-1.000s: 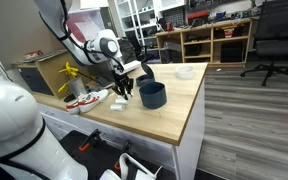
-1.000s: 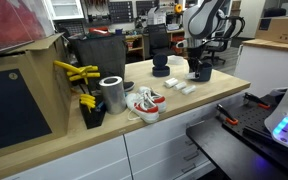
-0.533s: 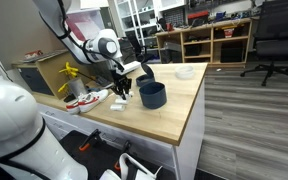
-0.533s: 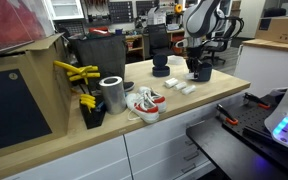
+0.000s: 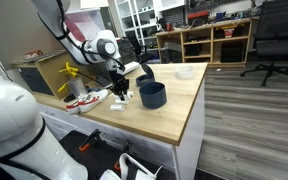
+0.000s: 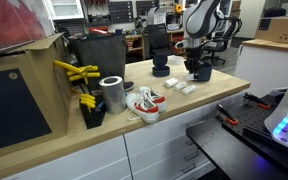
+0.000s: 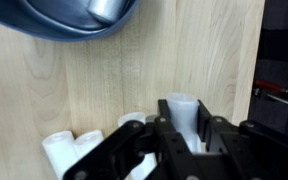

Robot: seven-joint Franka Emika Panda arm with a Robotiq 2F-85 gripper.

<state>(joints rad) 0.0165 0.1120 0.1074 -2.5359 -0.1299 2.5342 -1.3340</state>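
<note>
My gripper (image 7: pixel 183 118) is shut on a white tube (image 7: pixel 181 104), one finger on each side of it. Other white tubes (image 7: pixel 66 150) lie on the wooden table (image 7: pixel 184 50) just beside it. A dark blue bowl (image 7: pixel 69 18) is at the top of the wrist view. In both exterior views the gripper (image 5: pixel 124 91) (image 6: pixel 191 71) hangs low over the table, next to the bowl (image 5: pixel 152 95) (image 6: pixel 202 72) and above the white tubes (image 5: pixel 116 104) (image 6: pixel 180 88).
A pair of red and white shoes (image 6: pixel 144 102) (image 5: pixel 84 100), a metal can (image 6: pixel 111 94) and yellow tools (image 6: pixel 75 72) sit along the table. A second dark bowl (image 6: pixel 161 68) stands behind. The table edge (image 5: pixel 189 125) is close to the blue bowl.
The gripper has shifted very slightly over the white tubes. Nothing else has moved.
</note>
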